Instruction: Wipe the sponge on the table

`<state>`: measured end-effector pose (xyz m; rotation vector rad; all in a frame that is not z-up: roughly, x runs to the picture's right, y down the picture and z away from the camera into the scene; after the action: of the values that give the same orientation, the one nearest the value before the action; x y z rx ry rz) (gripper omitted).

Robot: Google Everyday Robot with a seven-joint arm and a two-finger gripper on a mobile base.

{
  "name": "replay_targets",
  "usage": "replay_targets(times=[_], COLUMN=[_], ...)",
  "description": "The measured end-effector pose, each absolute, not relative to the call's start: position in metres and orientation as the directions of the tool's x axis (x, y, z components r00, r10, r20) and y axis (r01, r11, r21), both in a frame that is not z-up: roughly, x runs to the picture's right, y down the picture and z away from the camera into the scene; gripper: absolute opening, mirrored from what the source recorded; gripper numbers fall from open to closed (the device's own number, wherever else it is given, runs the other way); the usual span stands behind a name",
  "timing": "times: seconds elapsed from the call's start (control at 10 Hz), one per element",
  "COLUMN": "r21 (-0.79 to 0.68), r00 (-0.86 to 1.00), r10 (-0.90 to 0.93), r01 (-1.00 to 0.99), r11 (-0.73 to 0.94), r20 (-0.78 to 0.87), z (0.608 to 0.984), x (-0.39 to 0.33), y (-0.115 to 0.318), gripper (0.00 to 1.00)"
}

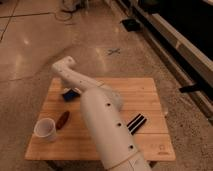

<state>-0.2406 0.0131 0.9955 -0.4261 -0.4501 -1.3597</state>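
The blue sponge lies on the far left part of the light wooden table. My white arm rises from the bottom of the camera view, crosses the table's middle and bends down at a joint near the far left edge. At its tip the gripper sits right at the sponge, on or just over it. The wrist hides part of the sponge.
A white cup stands near the table's front left corner, with a reddish-brown oblong thing beside it. A black-and-white striped block lies to the right of my arm. Polished floor surrounds the table, with dark shelving at the right.
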Motion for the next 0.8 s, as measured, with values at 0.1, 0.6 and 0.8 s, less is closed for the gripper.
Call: replay_targets(times=[0.1, 0.6, 0.8], r21=[-0.041, -0.062, -0.042], r00=[0.145, 0.135, 0.131], r10=[-0.829, -0.822, -0.819], r01=[0.988, 0.991, 0.991], r11=[0.146, 0.122, 0.130], r20=[0.540, 0.554, 0.559], z=[0.999, 1.008, 1.006], x=[-0.240, -0.244, -0.247], y=[0.016, 0.028, 0.025], gripper=[0.80, 0.48, 0.26])
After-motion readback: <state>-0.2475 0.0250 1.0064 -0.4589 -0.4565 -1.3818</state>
